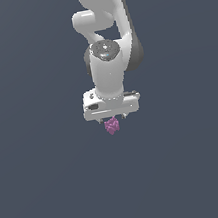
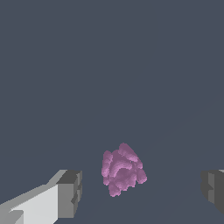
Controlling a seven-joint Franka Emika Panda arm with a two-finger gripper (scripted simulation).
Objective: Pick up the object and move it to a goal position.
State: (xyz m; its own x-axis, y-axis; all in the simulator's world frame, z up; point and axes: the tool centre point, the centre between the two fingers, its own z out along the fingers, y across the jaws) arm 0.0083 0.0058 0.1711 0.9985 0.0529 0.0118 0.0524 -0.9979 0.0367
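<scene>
The object is a small knobbly magenta-purple clump. In the exterior view it sits just below the white gripper. In the wrist view the clump lies between the two grey fingertips, with a clear gap on each side. The gripper is open and touches nothing. One fingertip is nearer the clump than the other. I cannot tell how far above the surface the fingertips are.
A plain dark grey-blue surface fills both views. The white arm rises behind the gripper in the exterior view.
</scene>
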